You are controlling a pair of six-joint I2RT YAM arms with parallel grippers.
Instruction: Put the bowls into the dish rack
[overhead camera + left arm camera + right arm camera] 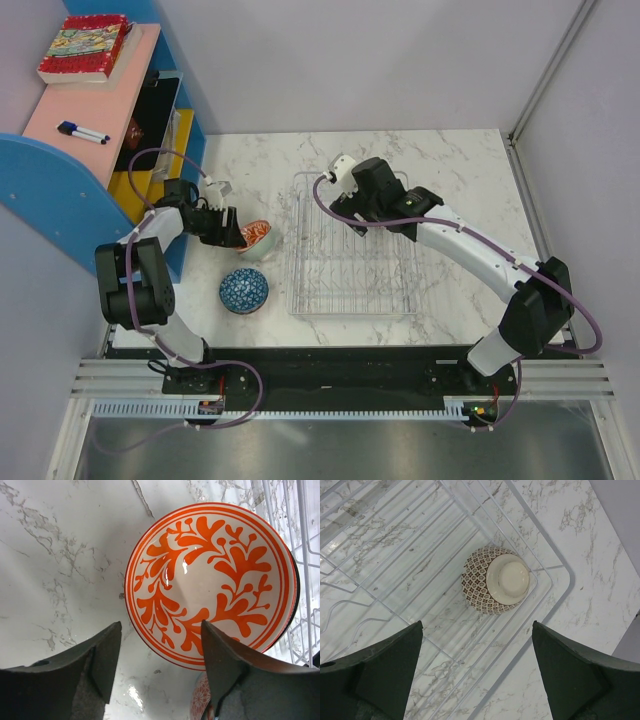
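An orange-and-white leaf-pattern bowl (258,238) stands tilted on the marble just left of the dish rack (293,270), its inside facing my left gripper (232,228). In the left wrist view the bowl (210,580) fills the frame just beyond my open, empty left gripper (160,655), with rack wires (300,530) to its right. A blue patterned bowl (243,290) sits upright nearer the front. My right gripper (360,210) hovers open and empty over the rack's far part. Below my right gripper (477,655), a brown-patterned bowl (495,580) lies upside down in a rack corner (565,580).
A blue shelf unit (150,150) with a pink top stands at the far left, close behind the left arm. It carries a book (85,48) and markers (82,131). Grey walls enclose the table at the back and right.
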